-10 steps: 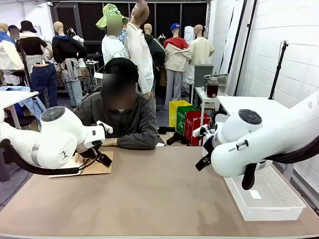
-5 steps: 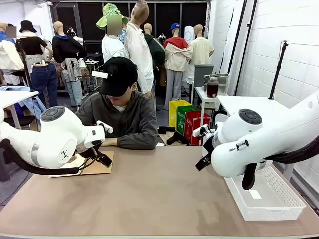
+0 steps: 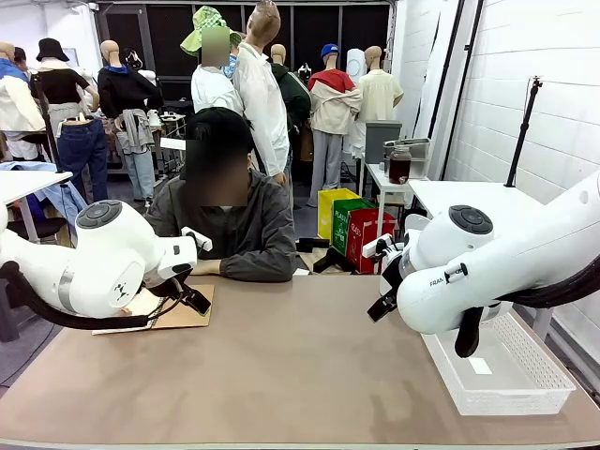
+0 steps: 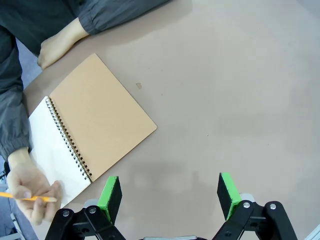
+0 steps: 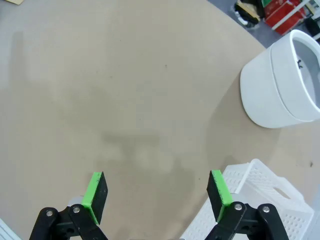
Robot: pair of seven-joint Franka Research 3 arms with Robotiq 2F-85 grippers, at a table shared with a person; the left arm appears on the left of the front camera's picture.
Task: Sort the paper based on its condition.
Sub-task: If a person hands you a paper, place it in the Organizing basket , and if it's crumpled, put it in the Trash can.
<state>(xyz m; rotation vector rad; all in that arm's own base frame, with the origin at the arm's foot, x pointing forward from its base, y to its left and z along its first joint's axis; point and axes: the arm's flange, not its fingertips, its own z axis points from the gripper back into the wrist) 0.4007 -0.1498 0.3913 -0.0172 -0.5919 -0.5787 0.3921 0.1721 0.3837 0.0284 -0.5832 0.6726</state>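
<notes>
Left gripper [image 4: 168, 194]: jaws spread wide, nothing between the green pads [image 4: 110, 196]. It hangs over bare tan table [image 4: 225, 90], just beside the near corner of the spiral notebook [image 4: 100, 117].

The notebook lies open and flat, with the tan cardboard cover on one side of the wire coil and a white page [image 4: 50, 145] on the other. That page is the paper in sight. It is bound on the coil, on the robot's left part of the table, in front of the seated person.

Person: one hand [image 4: 30, 192] rests on the page's outer corner and holds an orange pencil [image 4: 27, 198]. The other hand [image 4: 52, 47] is loosely closed on the table, near the cover's far corner but apart from it.

Right gripper [image 5: 156, 194]: jaws spread wide, empty, above bare table. A corner of the white mesh basket [image 5: 260, 200] sits just beside one finger.

Front view: the basket stands at the robot's right, near the table edge and partly under the right arm. A small white slip [image 3: 480, 366] lies on its floor (paper or label, cannot tell).
</notes>
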